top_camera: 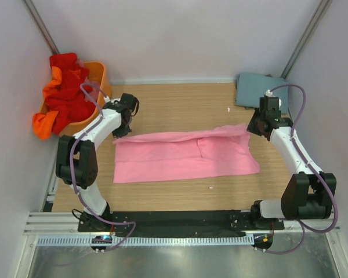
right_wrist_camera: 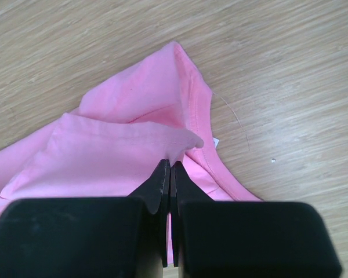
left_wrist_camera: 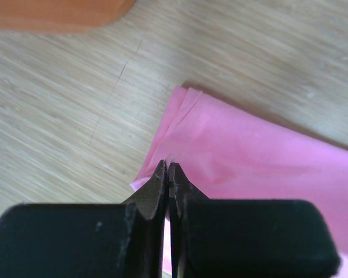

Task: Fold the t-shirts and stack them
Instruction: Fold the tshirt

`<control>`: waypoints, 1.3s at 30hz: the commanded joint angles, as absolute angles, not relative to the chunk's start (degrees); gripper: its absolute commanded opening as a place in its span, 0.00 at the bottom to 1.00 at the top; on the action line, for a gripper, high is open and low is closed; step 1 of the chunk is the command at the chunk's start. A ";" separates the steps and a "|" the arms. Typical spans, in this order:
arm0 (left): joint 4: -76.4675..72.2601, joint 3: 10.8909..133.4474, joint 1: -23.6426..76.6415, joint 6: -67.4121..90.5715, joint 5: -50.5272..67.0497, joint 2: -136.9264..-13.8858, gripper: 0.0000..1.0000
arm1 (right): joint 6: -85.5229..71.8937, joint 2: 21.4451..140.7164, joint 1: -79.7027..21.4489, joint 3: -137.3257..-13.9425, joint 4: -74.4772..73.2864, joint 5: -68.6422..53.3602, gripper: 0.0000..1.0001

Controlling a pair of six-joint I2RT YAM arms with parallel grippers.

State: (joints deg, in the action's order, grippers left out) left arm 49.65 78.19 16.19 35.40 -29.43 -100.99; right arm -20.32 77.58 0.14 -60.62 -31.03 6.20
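Observation:
A light pink t-shirt (top_camera: 185, 156) lies folded lengthwise across the middle of the wooden table. My left gripper (top_camera: 123, 128) is shut on its far left corner (left_wrist_camera: 180, 133), the cloth pinched between the black fingertips (left_wrist_camera: 160, 176). My right gripper (top_camera: 254, 126) is shut on a fold at its far right corner (right_wrist_camera: 156, 136), well above the table. A grey-blue t-shirt (top_camera: 256, 88) lies folded at the far right. Red and orange t-shirts (top_camera: 62, 92) are heaped in the basket at the far left.
An orange plastic basket (top_camera: 100, 75) stands at the far left corner; its rim shows in the left wrist view (left_wrist_camera: 58, 14). White walls close the table on three sides. A black rail (top_camera: 174, 220) runs along the near edge.

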 commanded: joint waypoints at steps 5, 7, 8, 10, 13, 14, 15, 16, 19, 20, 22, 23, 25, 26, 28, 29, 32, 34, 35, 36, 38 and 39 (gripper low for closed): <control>48.78 72.35 16.96 38.23 -33.75 -95.19 0.00 | -22.93 75.06 0.18 -57.23 -31.99 12.03 0.01; 48.69 70.50 17.14 38.76 -33.31 -93.09 0.00 | -23.81 75.32 0.18 -55.99 -32.25 13.00 0.01; 48.26 69.27 17.14 39.02 -32.53 -92.03 0.05 | -24.25 75.50 0.18 -54.77 -32.26 13.44 0.02; 47.38 65.58 17.14 39.55 -31.03 -89.22 0.62 | -25.31 76.72 0.09 -53.97 -32.26 13.80 0.25; 47.63 62.67 17.23 40.25 -32.16 -83.24 0.83 | -25.84 78.83 0.18 -54.05 -32.87 12.22 0.86; 48.16 63.19 17.14 40.25 -32.43 -81.32 0.89 | -26.01 79.10 0.18 -54.40 -33.13 12.74 0.89; 49.99 64.06 17.14 39.99 -33.04 -80.69 0.95 | -26.36 79.19 0.18 -54.75 -33.57 14.14 0.93; 50.88 64.94 17.23 39.99 -33.83 -80.25 0.95 | -26.28 79.19 0.18 -55.19 -33.75 14.50 0.94; 52.82 68.55 17.14 39.11 -34.45 -79.98 0.95 | -26.45 78.40 0.18 -57.12 -34.19 14.33 0.95; 52.65 69.60 17.14 38.94 -34.02 -79.98 0.93 | -26.46 77.79 0.18 -57.30 -34.10 13.98 0.94; 50.81 69.61 17.14 37.80 -32.18 -79.98 0.92 | -26.46 77.26 0.18 -57.39 -33.40 13.01 0.94; 50.02 68.91 17.23 37.71 -30.43 -80.07 0.91 | -26.28 76.99 0.18 -57.48 -33.31 12.05 0.94; 47.82 67.77 17.14 38.40 -28.57 -80.33 0.89 | -25.84 76.99 0.18 -57.48 -32.09 10.47 0.93; 47.12 66.02 17.23 38.67 -26.91 -80.33 0.87 | -25.58 77.08 0.18 -57.57 -31.73 8.46 0.93; 44.57 62.60 17.14 39.81 -25.41 -80.16 0.85 | -25.31 78.22 0.09 -58.18 -30.68 5.73 0.87; 43.69 61.36 17.23 40.08 -24.36 -80.16 0.82 | -25.05 78.66 0.00 -58.36 -30.33 3.19 0.85; 39.65 56.35 17.14 41.66 -21.19 -79.28 0.78 | -24.17 80.85 -2.54 -59.32 -28.83 -0.08 0.80; 36.75 52.84 17.23 43.06 -18.82 -78.40 0.76 | -23.47 83.57 -6.05 -61.33 -27.69 -1.67 0.79; 35.61 51.95 17.14 43.33 -17.68 -78.05 0.75 | -23.03 84.80 -7.37 -62.57 -27.77 -0.97 0.79; 35.60 51.33 17.23 43.42 -15.32 -77.70 0.75 | -22.85 86.12 -9.38 -63.88 -28.47 -0.88 0.79; 36.47 50.71 17.23 42.72 -13.72 -75.33 0.74 | -22.68 90.69 -10.98 -68.27 -29.44 -0.79 0.79; 38.13 50.80 17.23 42.02 -12.67 -74.28 0.74 | -22.68 92.44 -11.60 -69.77 -30.57 1.56 0.79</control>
State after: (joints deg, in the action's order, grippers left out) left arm 40.53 50.11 17.19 41.63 -17.39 -79.20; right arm -24.01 88.99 -9.45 -64.14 -30.94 0.99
